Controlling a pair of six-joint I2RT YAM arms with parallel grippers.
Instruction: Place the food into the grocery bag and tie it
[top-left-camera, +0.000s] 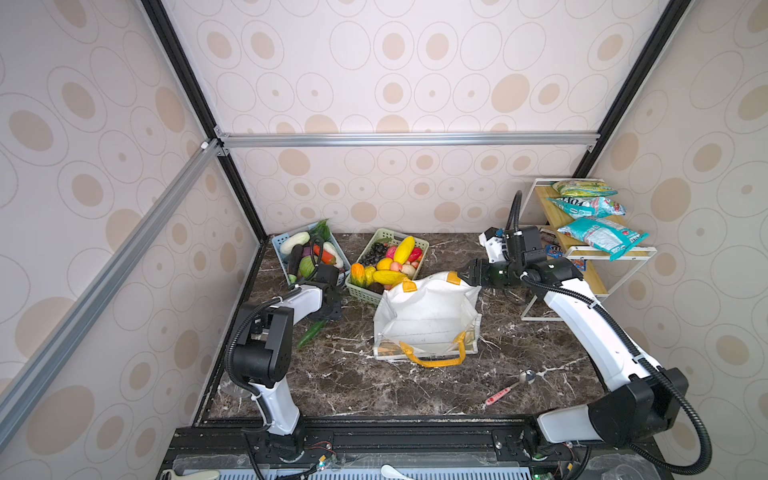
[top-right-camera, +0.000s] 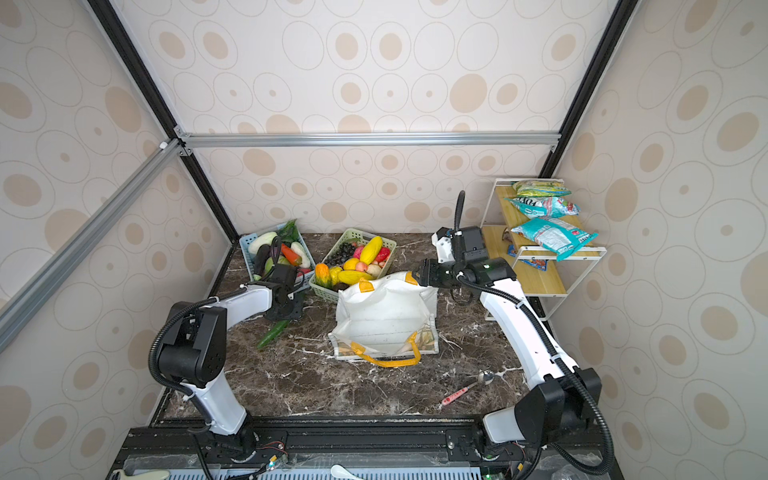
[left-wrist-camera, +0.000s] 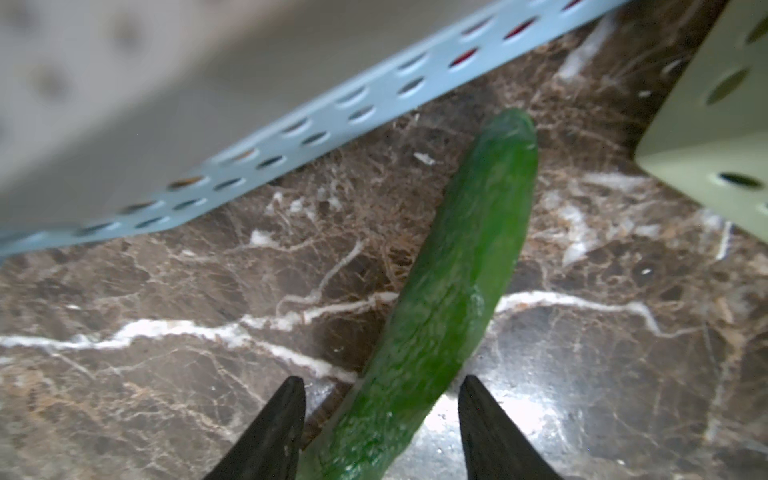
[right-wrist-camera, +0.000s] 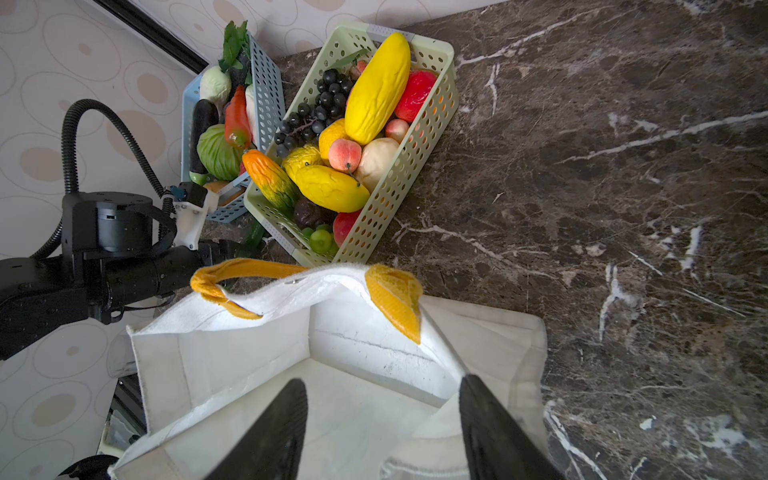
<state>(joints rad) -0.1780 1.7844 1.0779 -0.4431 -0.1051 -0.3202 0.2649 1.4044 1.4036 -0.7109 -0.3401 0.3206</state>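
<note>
Both top views look down on a dark marble table (top-left-camera: 353, 386) inside a wallpapered enclosure. The white grocery bag (top-left-camera: 428, 320) stands upright just right of centre, its mouth open and its pale inner floor showing. One yellow-orange handle droops over the near side and the other lies along the far rim.

Left of the bag, a toy cucumber (top-left-camera: 311, 333) lies flat on the marble. It is near a blue basket (top-left-camera: 277, 242) of toy vegetables (top-left-camera: 296, 242) in the back left corner. The left gripper (top-left-camera: 330, 309) points down over the cucumber's far end. In the left wrist view the left gripper (left-wrist-camera: 380, 386) has its two black fingers parted, one on each side of the cucumber (left-wrist-camera: 457, 270). A gap shows beside at least one finger, so the cucumber is straddled, not gripped.

Just behind the bag sits a green basket (top-left-camera: 360, 291) heaped with toy fruit (top-left-camera: 404, 249).

The right gripper (top-left-camera: 469, 274) reaches in from the right to the bag's far right corner. In the right wrist view the right gripper (right-wrist-camera: 382, 384) has its jaws well apart above the bag (right-wrist-camera: 249, 345). One finger is over the inside and the other by the side panel. Nothing is pinched between them, and I cannot tell whether they touch the fabric.

At the right edge, a wooden shelf (top-left-camera: 550, 212) holds snack packets (top-left-camera: 598, 235). A spoon (top-left-camera: 511, 387) lies lower right of the bag.
</note>
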